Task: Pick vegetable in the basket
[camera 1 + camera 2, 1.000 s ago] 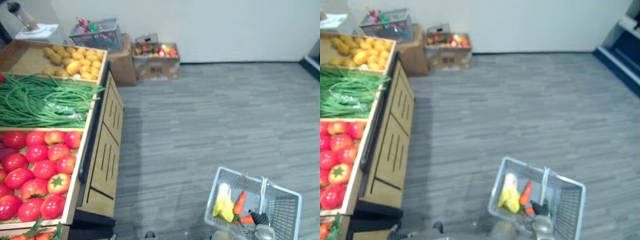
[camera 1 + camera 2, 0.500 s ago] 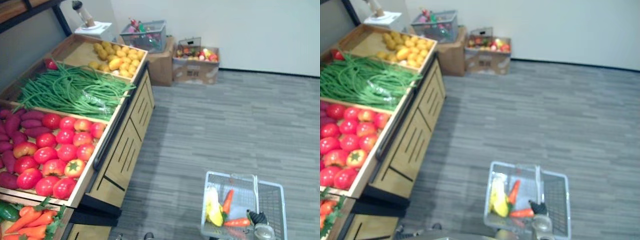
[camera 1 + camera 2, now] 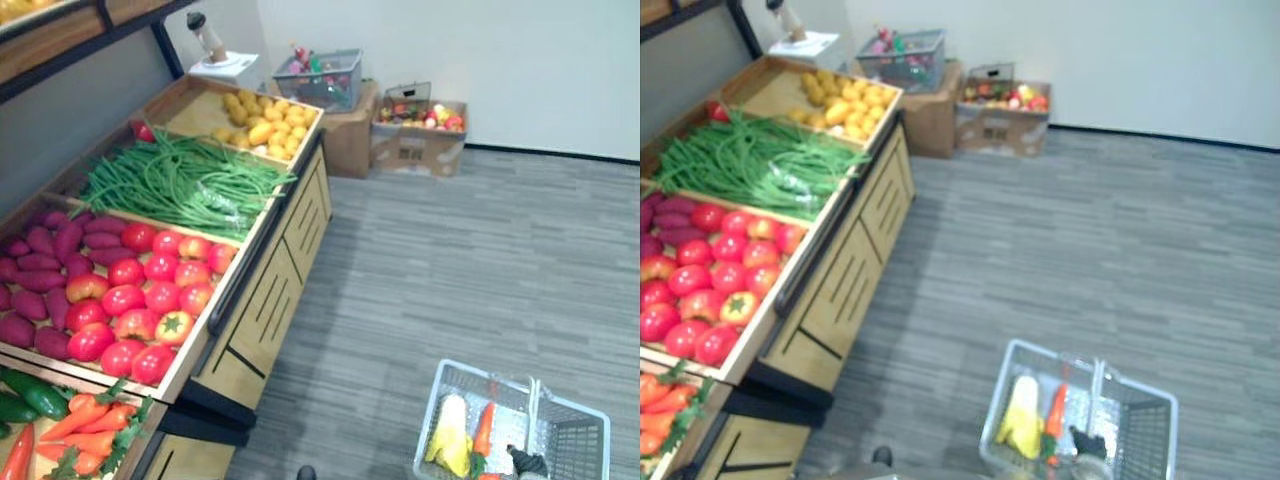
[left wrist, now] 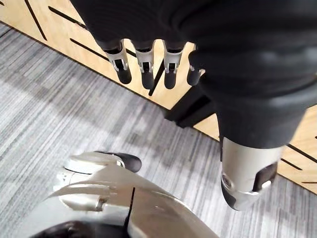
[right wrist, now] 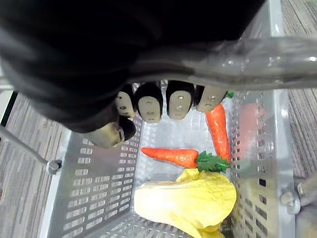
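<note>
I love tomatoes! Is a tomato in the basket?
No, the basket holds carrots and a yellow leafy vegetable, no tomato.

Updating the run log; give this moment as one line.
right hand: shut on basket handle | basket: carrots, yellow cabbage | left hand: open, empty, by produce stand

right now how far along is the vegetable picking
Done: two carrots and a yellow cabbage lie in the basket. In hand: the right hand grips the basket handle; the left hand hangs open, empty. Left: possibly more from the stand's tomatoes or green beans.
</note>
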